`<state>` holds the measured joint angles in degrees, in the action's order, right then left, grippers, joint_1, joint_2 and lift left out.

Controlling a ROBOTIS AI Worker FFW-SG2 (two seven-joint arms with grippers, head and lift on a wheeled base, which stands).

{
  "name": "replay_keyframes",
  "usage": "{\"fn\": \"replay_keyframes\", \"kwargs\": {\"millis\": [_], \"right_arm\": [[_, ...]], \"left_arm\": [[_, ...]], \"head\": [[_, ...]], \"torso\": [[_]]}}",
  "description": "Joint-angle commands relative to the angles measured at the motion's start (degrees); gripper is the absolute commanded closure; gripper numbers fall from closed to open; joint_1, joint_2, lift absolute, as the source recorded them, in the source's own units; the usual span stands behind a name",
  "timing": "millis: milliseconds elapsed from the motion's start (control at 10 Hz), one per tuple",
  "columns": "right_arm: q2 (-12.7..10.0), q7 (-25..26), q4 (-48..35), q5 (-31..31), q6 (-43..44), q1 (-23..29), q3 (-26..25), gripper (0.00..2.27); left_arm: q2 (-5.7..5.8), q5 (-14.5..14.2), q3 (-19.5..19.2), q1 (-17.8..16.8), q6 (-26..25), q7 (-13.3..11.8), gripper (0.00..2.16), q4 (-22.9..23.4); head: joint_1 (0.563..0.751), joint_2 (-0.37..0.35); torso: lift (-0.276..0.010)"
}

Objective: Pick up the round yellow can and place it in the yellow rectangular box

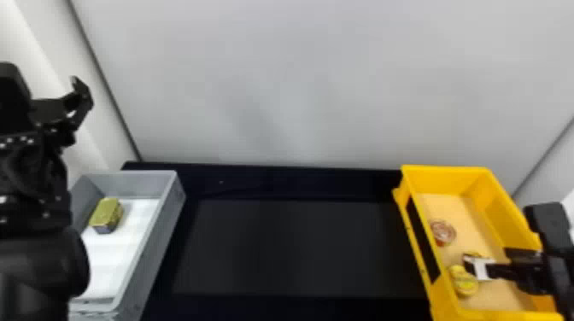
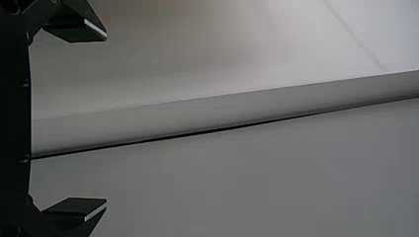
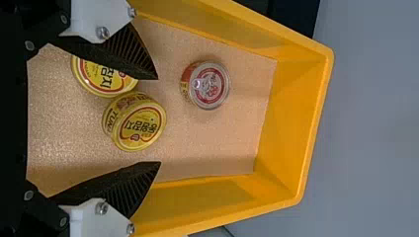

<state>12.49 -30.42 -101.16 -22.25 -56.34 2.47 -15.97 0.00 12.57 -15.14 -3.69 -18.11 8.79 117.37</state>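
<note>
One yellow tuna can point(image 3: 141, 129), inside the yellow box point(image 3: 296, 123), appears between the spread fingers of the right end effector point(image 3: 158, 120); upward retreat likely next.

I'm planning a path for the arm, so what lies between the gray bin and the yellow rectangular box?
Black tabletop lies between the gray bin and the yellow rectangular box, as the head view shows.

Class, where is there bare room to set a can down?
Bare: the dark tabletop between grey bin and yellow box; the bin floor nearer the robot than the gold block; the box floor beyond the red can.
Crowded: around the two yellow cans, by the right end effector.
</note>
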Motion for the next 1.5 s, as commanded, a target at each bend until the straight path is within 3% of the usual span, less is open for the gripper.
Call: {"fn": "replay_keyframes", "kwargs": {"millis": [0, 800, 1400], "right_arm": [[0.1, -0.4, 0.0, 0.0, 0.0, -0.2, 0.2, 0.15], [1.5, -0.4, -6.9, -0.2, -0.6, -4.2, 2.7, 0.12], [1.2, 0.1, -15.6, -4.7, -1.6, -8.4, 6.1, 0.12]], "left_arm": [[-0.15, 0.0, 0.0, 0.0, 0.0, 0.0, 0.10, -0.1], [-0.15, 0.4, 0.1, 0.0, 0.5, 0.3, 0.10, -0.1], [-0.15, 0.4, 0.1, 0.0, 0.5, 0.3, 0.10, -0.1]], "head": [[0.694, 0.014], [0.694, 0.014], [0.694, 0.014]], "torso": [[-0.061], [-0.061], [-0.061]]}}
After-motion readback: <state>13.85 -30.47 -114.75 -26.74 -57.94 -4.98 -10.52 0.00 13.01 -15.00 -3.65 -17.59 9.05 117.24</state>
